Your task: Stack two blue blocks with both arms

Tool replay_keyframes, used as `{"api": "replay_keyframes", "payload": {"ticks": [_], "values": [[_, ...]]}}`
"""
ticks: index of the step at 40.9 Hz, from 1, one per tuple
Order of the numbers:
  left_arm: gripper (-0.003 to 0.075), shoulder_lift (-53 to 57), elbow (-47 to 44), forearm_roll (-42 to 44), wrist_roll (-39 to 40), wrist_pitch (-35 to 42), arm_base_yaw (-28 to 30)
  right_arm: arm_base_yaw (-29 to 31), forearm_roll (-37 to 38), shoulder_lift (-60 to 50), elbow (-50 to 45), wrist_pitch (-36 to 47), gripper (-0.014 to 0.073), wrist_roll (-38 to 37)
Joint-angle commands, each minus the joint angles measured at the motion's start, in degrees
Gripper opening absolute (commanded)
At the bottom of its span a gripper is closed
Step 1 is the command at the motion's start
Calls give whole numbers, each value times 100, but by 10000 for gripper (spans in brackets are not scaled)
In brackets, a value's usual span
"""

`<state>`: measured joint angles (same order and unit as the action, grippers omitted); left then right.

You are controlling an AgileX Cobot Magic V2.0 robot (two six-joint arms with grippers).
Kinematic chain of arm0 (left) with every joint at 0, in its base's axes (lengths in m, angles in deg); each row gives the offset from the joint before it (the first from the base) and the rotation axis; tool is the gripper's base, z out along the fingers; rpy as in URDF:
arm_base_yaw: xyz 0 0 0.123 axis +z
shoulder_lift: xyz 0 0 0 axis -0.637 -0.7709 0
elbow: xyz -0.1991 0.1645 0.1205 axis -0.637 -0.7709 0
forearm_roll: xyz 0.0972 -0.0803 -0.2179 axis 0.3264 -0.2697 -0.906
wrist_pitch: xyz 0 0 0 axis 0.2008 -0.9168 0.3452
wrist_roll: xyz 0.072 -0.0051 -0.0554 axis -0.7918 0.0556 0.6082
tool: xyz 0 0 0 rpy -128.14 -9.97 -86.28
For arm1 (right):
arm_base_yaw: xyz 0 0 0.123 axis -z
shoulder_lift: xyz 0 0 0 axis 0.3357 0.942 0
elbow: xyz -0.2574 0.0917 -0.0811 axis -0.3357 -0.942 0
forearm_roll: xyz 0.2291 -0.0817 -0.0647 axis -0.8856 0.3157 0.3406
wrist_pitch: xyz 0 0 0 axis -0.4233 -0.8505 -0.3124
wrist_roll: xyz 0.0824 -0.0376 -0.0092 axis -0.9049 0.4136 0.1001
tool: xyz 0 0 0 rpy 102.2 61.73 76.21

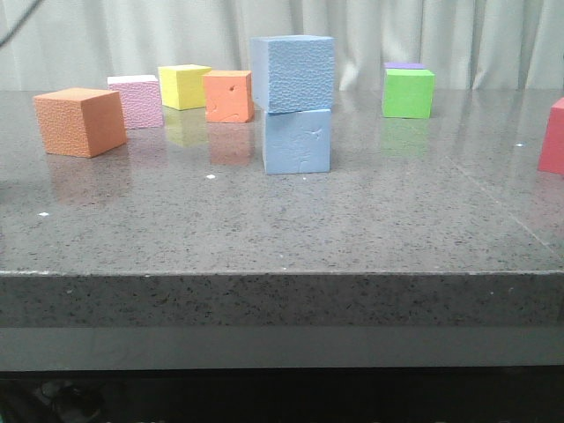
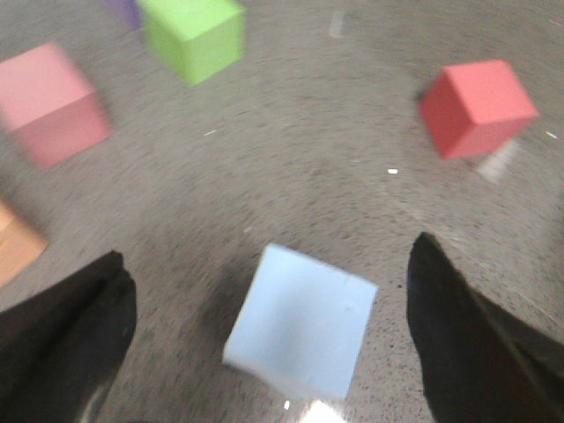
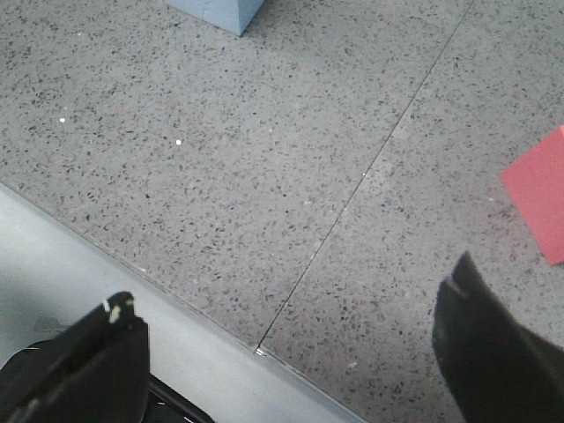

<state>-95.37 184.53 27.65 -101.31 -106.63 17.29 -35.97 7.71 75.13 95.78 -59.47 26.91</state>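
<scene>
Two pale blue blocks stand stacked at mid-table in the front view, the upper one [image 1: 293,73] resting on the lower one [image 1: 297,141] and turned slightly. Neither gripper shows in the front view. In the blurred left wrist view, my left gripper [image 2: 269,251] is open, its black fingers [image 2: 66,330] wide on either side of a blue block [image 2: 300,322] and not touching it. My right gripper [image 3: 293,280] is open and empty over the table's front edge. A corner of a blue block [image 3: 216,11] shows far from the right gripper in that view.
On the grey table [image 1: 282,229] are a large orange cube [image 1: 80,121], a pink cube [image 1: 137,101], a yellow cube [image 1: 183,86], a small orange cube [image 1: 228,95], a green cube [image 1: 408,92] with a purple block [image 1: 404,65] behind, and a red cube [image 1: 553,137] at the right edge.
</scene>
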Motion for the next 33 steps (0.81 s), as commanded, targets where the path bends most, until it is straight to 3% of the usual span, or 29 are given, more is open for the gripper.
{"api": "replay_keyframes", "payload": {"ticks": [1,9,33], "values": [[607,655,188,592,958,-150,-17,30,-74,-71,155,278,653,49],[607,1510,-623,795,1196,-150,-17,30,-74,-71,155,278,653,49],[587,4946,-5954,2029,1581,1191,-17,44,-69,-60,166,449,653,-163]]}}
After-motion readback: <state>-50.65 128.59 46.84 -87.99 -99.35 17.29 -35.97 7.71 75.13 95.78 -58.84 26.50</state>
